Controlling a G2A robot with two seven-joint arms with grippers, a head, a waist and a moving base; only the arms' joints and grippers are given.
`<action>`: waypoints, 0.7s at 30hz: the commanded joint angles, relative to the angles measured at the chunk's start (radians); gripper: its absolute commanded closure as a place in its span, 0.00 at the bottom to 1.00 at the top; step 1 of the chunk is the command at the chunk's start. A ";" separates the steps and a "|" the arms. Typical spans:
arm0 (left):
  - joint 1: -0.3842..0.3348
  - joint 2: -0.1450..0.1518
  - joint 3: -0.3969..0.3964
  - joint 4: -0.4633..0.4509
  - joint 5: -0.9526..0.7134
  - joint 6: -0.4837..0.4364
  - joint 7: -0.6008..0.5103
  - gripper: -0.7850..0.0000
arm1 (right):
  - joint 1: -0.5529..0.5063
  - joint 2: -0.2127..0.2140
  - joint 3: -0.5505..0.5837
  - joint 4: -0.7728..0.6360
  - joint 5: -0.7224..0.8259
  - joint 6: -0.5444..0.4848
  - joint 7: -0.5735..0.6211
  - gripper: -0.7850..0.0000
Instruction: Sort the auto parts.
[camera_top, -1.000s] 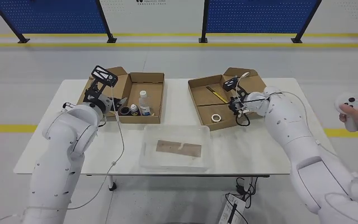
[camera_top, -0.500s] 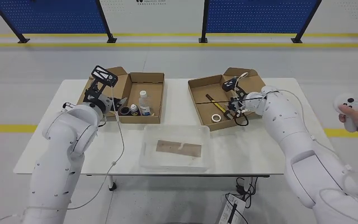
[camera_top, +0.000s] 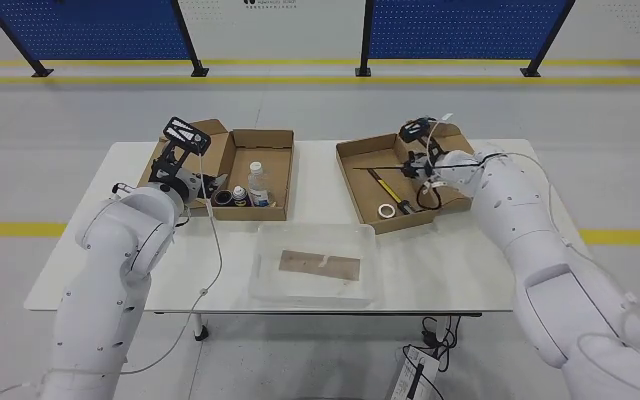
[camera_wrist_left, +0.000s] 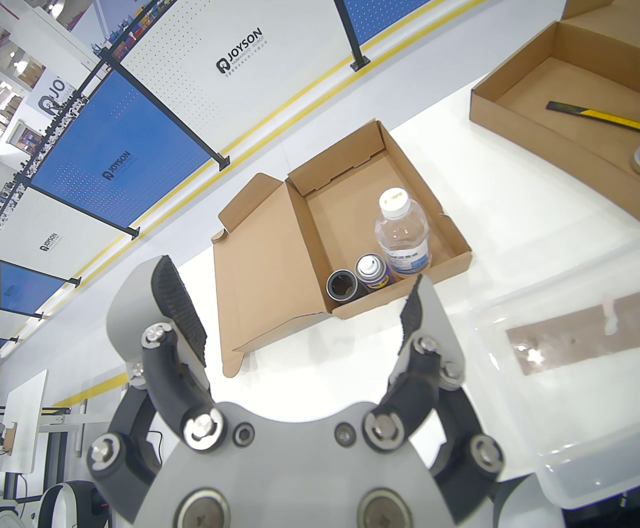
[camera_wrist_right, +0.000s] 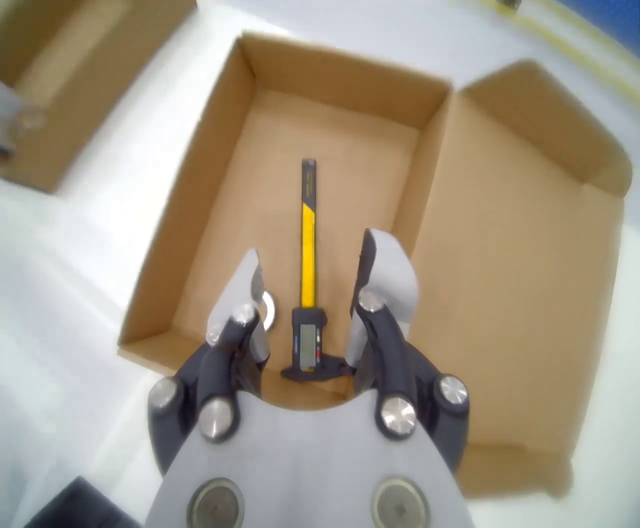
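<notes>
A yellow and black digital caliper (camera_wrist_right: 307, 225) lies flat in the right cardboard box (camera_wrist_right: 345, 140), also seen from above as caliper (camera_top: 385, 185) in box (camera_top: 362, 160). A white ring (camera_top: 386, 210) lies beside it, half hidden behind a finger in the right wrist view. My right gripper (camera_wrist_right: 310, 250) hangs open well above the caliper's display end, holding nothing; from above the right gripper (camera_top: 418, 172) is over that box's right side. My left gripper (camera_wrist_left: 290, 280) stands open and empty, raised near the left box (camera_wrist_left: 350, 200); from above the left gripper (camera_top: 203, 186) is by that box's flap.
The left box (camera_top: 265, 142) holds a water bottle (camera_wrist_left: 402, 235), a spray can (camera_wrist_left: 372, 270) and a black cylinder (camera_wrist_left: 341, 285) along its near wall. A clear plastic bin (camera_top: 262, 260) with a brown strip (camera_top: 318, 264) stands at the table's front middle.
My right arm has drawn back toward the far side of the right box, and the caliper now lies uncovered on the box floor. The left arm has kept still.
</notes>
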 joint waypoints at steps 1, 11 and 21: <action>0.000 0.000 0.000 0.000 0.000 0.000 0.000 0.00 | -0.015 0.013 0.019 -0.048 0.006 -0.004 -0.032 0.35; 0.000 0.000 0.000 0.000 0.000 0.000 0.000 0.00 | -0.302 0.131 0.227 -0.597 0.018 0.105 -0.043 0.39; 0.000 0.000 0.000 0.000 0.000 0.000 0.000 0.00 | -0.744 0.217 0.527 -1.201 0.060 0.237 0.039 0.30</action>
